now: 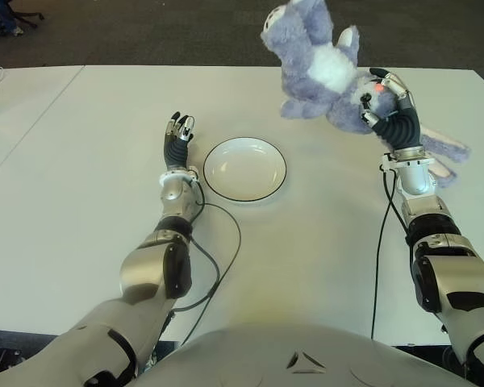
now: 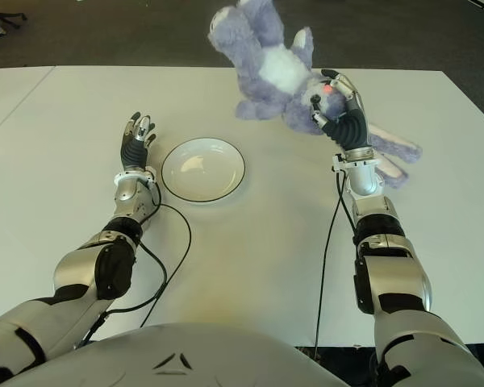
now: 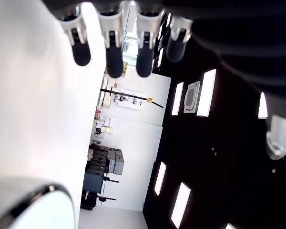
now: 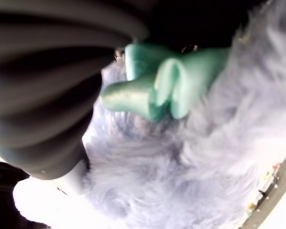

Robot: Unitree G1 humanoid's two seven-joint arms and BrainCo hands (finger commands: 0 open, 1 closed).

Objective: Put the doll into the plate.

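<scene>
A purple and white plush doll is held up above the white table at the far right, its long ears trailing down behind my forearm. My right hand is shut on the doll's head; the right wrist view is filled with purple fur against the fingers. The white plate with a dark rim lies on the table, left of the doll and nearer to me, with nothing in it. My left hand shows just left of the plate with its fingers spread and holding nothing.
Black cables run along both arms over the table. The table's far edge meets dark carpet. A seam divides this table from another on the far left.
</scene>
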